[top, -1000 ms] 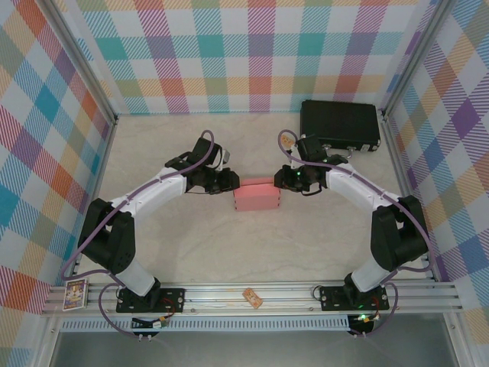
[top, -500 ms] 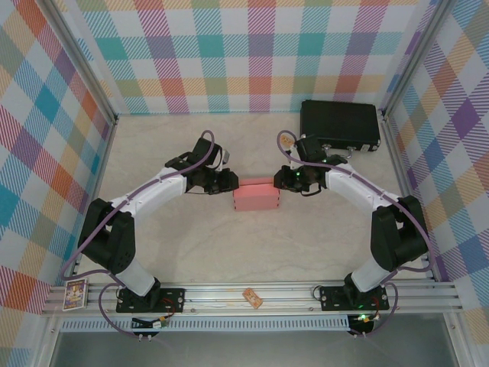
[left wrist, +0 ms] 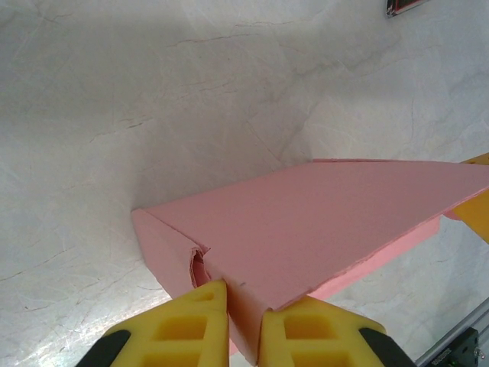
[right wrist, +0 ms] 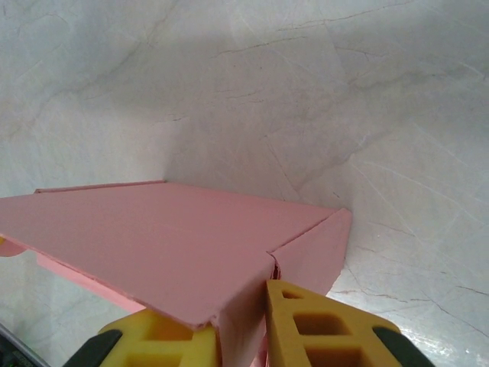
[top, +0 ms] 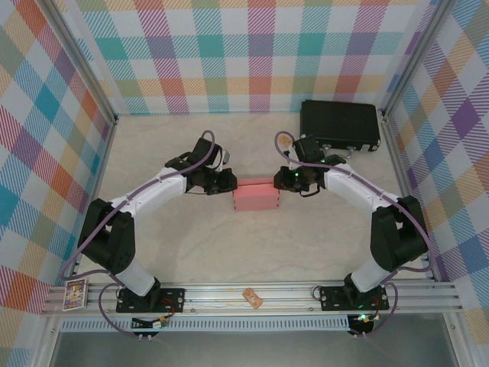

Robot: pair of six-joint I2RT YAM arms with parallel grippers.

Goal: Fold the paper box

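Viewing from the top external camera: the paper box (top: pixel 257 197) lies flat near the centre of the table (top: pixel 229 252). It is a small salmon-pink rectangular box of thin cardboard. Its top panel is closed, so the interior cannot be seen. The left gripper (top: pixel 231 184) meets the box's 9 o'clock end; the right gripper (top: pixel 281 182) meets its 3 o'clock end. A black case (top: pixel 340 125), hard-shelled and shut, rests at 1 o'clock from the box, well apart from it. The table surface is pale with a marbled texture.

Left wrist camera: the left gripper (left wrist: pixel 244 325) stands at 6 o'clock. Its yellow fingers (left wrist: pixel 200 325), which have rectangular recesses, are set narrow and pinch the end wall of the paper box (left wrist: pixel 328 222). The top panel is smooth and matte. A small crumpled gap shows at the near corner, where the end wall meets the side wall.

Right wrist camera: the right gripper (right wrist: pixel 238 332) stands at 6 o'clock. Its yellow fingers (right wrist: pixel 313 329) are set narrow and clamp the opposite end wall of the paper box (right wrist: pixel 153 237). The top panel is flat, with a slightly ragged cut edge at 8 o'clock.
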